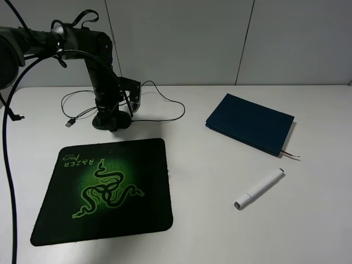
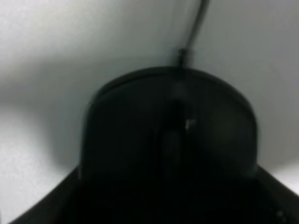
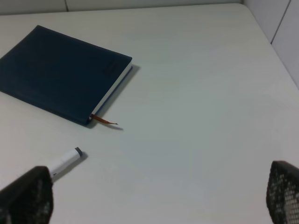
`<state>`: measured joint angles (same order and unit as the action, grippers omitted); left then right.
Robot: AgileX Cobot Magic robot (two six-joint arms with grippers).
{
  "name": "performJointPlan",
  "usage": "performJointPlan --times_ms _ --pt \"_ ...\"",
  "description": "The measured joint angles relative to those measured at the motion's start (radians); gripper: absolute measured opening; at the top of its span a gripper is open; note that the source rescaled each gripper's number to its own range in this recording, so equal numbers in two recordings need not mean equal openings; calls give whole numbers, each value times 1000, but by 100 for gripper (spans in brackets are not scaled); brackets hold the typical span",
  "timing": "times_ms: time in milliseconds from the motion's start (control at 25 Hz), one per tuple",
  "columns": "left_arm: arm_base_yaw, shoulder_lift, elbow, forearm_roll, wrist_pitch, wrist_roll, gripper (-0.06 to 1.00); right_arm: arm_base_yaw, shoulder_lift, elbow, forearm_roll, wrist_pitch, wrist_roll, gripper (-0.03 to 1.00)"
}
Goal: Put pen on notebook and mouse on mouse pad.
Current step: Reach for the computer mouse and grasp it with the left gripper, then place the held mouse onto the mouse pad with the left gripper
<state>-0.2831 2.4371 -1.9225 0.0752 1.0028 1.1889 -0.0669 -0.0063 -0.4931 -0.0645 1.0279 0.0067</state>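
Note:
The black mouse (image 2: 173,121) fills the left wrist view, blurred and very near, still resting on the white table. My left gripper (image 1: 111,118) stands straight down over it behind the mouse pad (image 1: 104,190), and its fingers (image 2: 42,205) press against the mouse's sides. The mouse cable (image 1: 165,102) loops out across the table. The white pen (image 1: 259,188) lies at the right front. Behind it sits the navy notebook (image 1: 250,122). In the right wrist view my right gripper (image 3: 156,186) hangs open above the table, near the pen (image 3: 65,161) and the notebook (image 3: 60,72).
The cable's USB plug (image 1: 70,123) lies left of the left gripper. A red ribbon bookmark (image 1: 290,154) sticks out of the notebook's near corner. The table's far right edge (image 3: 261,28) meets the wall.

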Motion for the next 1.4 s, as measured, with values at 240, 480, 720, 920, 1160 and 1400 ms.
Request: performJointPlan --times_ms 240,480,720,920,1160,1400 --pt "0 0 0 -1 -3 36 0 0 0 0 0 0 0 100" --pt "0 -1 0 -1 -3 41 0 0 0 0 0 0 0 100" --pt "0 -31 -19 2 8 41 0 0 0 0 0 0 0 100" --pt "0 -94 -23 -15 71 41 0 0 0 0 0 0 0 100" --pt "0 -135 -44 -35 173 -3 0 0 0 0 0 0 0 100" --pt "-2 -144 -49 -69 173 -197 0 0 0 0 0 0 0 100"
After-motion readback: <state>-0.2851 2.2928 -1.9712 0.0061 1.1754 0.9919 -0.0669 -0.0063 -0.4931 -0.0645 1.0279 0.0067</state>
